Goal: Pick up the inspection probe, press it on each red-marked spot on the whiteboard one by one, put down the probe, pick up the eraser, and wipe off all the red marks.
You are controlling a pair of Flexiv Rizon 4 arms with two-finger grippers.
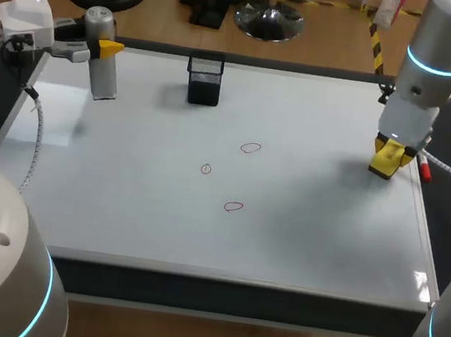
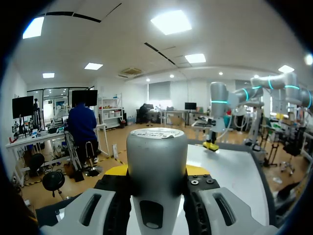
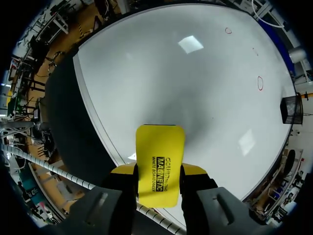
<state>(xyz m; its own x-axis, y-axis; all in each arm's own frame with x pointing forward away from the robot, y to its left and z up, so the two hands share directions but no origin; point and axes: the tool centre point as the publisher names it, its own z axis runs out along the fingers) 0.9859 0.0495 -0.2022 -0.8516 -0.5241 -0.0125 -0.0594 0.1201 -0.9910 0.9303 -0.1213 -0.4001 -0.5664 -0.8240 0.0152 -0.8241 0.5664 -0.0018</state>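
Three red marks sit near the middle of the whiteboard [image 1: 121,205], which lies flat on the bench [image 1: 233,298]. One oval [image 1: 251,148] is farthest from the robot's base, a small round one [image 1: 206,168] is a little nearer and to the left, and a third oval [image 1: 234,207] is nearest. None of them is wiped.

Look to the board's far left corner and you will find the left end effector [image 1: 108,48] clenched around the inspection probe [image 1: 102,65], a silver-grey cylinder held upright with its rounded cap above the fingers. In the left wrist view the probe [image 2: 156,161] fills the gap between the two yellow tips, and both press against its sides. Its base is clear of the board.

At the board's right edge, the right end effector [image 1: 389,157] is grasping the eraser [image 1: 386,161], a yellow block. In the right wrist view you see the eraser [image 3: 159,164] clamped from both sides, its printed face turned towards the camera, and its far end over the white surface just inside the board's frame. Whether it rests on the board is not clear.

A black mesh pen holder [image 1: 205,79] stands on the far part of the board, well apart from both arms. A red marker [image 1: 425,170] lies just beside the right end effector, at the board's right rim.
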